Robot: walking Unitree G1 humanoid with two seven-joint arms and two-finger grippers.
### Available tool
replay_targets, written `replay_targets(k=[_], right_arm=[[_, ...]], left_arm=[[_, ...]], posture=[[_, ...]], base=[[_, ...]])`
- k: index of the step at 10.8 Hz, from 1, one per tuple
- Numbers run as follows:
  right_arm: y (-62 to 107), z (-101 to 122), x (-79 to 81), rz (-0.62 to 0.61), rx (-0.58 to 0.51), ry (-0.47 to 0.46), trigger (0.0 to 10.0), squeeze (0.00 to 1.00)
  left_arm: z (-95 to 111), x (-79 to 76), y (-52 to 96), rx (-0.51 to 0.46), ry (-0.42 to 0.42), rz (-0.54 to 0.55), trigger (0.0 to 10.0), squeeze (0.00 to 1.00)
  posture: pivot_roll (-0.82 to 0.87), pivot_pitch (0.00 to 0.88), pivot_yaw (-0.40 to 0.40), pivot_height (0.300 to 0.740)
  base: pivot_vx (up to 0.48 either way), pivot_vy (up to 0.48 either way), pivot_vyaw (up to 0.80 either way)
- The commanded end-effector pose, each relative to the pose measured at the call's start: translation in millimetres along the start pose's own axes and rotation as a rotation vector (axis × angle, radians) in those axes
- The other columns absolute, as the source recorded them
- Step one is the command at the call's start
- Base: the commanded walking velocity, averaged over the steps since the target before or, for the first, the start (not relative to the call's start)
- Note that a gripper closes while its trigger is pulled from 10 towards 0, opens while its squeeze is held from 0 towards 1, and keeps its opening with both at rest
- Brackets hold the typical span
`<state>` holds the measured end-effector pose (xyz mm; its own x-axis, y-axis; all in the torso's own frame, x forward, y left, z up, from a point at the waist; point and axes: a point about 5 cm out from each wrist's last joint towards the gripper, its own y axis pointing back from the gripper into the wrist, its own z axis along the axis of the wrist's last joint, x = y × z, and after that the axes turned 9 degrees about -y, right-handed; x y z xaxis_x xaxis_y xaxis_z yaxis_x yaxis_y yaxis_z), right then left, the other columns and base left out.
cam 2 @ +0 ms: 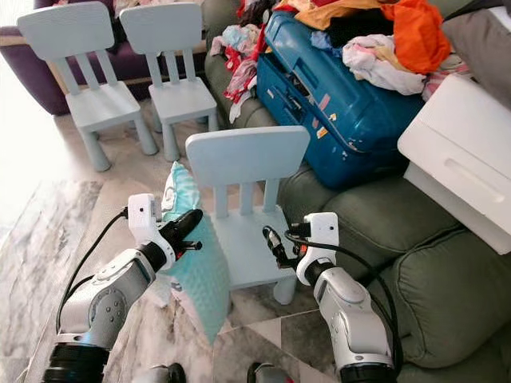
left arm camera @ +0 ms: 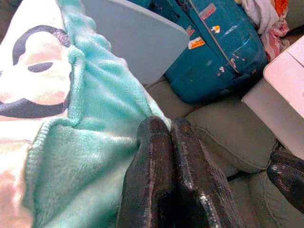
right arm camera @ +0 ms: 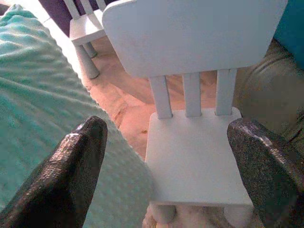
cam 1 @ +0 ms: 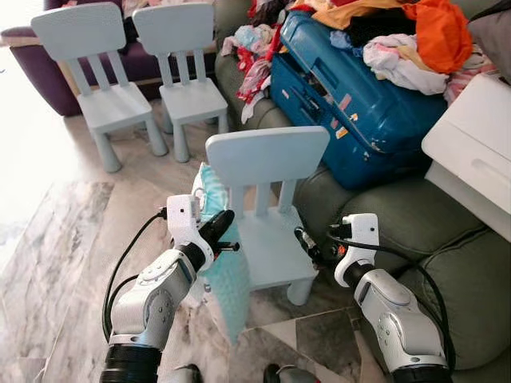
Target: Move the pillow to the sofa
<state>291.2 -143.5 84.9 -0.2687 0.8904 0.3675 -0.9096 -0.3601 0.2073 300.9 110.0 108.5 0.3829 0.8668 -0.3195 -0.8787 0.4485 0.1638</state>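
Left pincer [cam 1: 226,231] clamped on pillow [cam 1: 227,279], wrist cam shows printed side, right pincer [right arm camera: 166,175] apart.

Pillow [left arm camera: 90,142] — fluffy plush cloth; chair [right arm camera: 190,156] — smooth plastic.

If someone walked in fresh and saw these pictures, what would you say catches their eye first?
Probably the mint-green pillow, pinched in the left tool and hanging beside the small pale-blue chair before the robot. Next, the blue suitcase lying on the grey-green sofa under a heap of clothes. The right tool hovers open over the chair's seat.
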Motion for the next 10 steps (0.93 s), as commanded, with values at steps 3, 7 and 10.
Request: replay_targets(k=[3, 7, 10], right_arm=[[0.2, 0.6, -2.3, -0.012, 0.001, -0.008, 10.0, 0.00], [-0.5, 0.9, -2.1, -0.013, -0.001, -0.012, 10.0, 0.00], [-1.8, 1.8, -2.2, -0.014, -0.005, -0.015, 10.0, 0.00]], left_arm=[[9.5, -2.4, -1.0, -0.029, -0.014, -0.013, 10.0, 0.00], [9.4, -1.8, -0.8, -0.026, -0.016, -0.013, 10.0, 0.00], [9.4, -1.7, -1.0, -0.024, -0.020, -0.016, 10.0, 0.00]], posture=[[-0.19, 0.129, -0.053, 0.740], [-0.19, 0.125, -0.051, 0.740], [-0.19, 0.123, -0.048, 0.740]], base=[[0.000, 0.000, 0.00], [-0.060, 0.000, 0.00], [-0.371, 0.000, 0.00]])
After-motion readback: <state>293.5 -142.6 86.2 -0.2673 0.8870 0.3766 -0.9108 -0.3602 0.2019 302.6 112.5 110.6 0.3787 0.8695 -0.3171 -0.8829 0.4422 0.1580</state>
